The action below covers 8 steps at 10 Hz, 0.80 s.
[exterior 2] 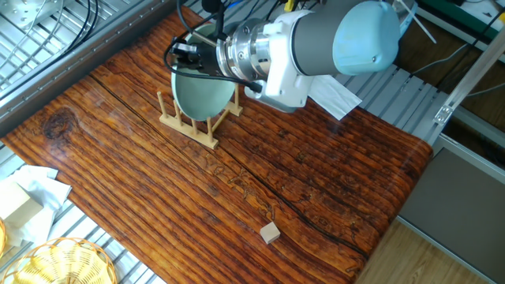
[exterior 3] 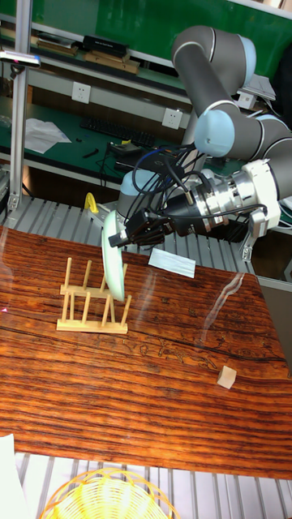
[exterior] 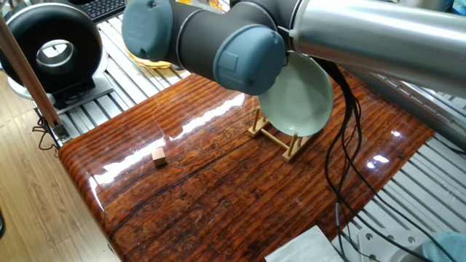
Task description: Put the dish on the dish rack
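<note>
The pale mint-green dish (exterior 3: 113, 258) stands on edge, its lower rim down among the upright pegs of the light-wood dish rack (exterior 3: 88, 314). I cannot tell whether it rests on the rails. My gripper (exterior 3: 123, 235) is shut on the dish's upper rim from the right. From the other fixed view the dish (exterior 2: 203, 96) rises out of the rack (exterior 2: 188, 126), with the gripper (exterior 2: 186, 57) at its top. In one fixed view the arm's elbow hides the gripper, while the dish (exterior: 300, 100) and rack (exterior: 279, 143) show below it.
A tiny wooden cube (exterior: 159, 156) (exterior 2: 271, 232) lies on the glossy wooden table (exterior: 218, 196), well away from the rack. A wicker basket (exterior 2: 59, 264) sits off the table's edge. White paper (exterior 2: 335, 93) lies behind the arm. Black cables (exterior: 342, 167) hang beside the rack.
</note>
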Tool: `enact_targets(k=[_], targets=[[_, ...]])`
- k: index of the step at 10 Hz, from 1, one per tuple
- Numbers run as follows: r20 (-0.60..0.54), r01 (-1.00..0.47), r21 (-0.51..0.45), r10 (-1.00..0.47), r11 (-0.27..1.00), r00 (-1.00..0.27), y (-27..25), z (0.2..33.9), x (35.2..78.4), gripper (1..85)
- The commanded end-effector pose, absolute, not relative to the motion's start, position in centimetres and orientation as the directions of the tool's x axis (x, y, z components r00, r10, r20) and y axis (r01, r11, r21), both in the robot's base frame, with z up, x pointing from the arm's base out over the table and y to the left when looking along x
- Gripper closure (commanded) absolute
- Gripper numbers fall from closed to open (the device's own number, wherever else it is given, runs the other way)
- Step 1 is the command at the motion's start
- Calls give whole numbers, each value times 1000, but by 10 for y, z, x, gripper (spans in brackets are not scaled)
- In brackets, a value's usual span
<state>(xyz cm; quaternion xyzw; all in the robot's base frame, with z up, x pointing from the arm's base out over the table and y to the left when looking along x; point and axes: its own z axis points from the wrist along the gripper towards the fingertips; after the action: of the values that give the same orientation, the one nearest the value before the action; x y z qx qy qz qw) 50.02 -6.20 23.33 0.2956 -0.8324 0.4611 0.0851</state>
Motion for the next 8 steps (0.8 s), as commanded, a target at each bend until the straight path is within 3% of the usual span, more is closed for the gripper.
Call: enact_targets(k=[1,8], targets=[[401,-579,-721,-451,382,-797,-60,232,511,847],[389,-605,-723,-526,335,-756,-54,231,531,847]])
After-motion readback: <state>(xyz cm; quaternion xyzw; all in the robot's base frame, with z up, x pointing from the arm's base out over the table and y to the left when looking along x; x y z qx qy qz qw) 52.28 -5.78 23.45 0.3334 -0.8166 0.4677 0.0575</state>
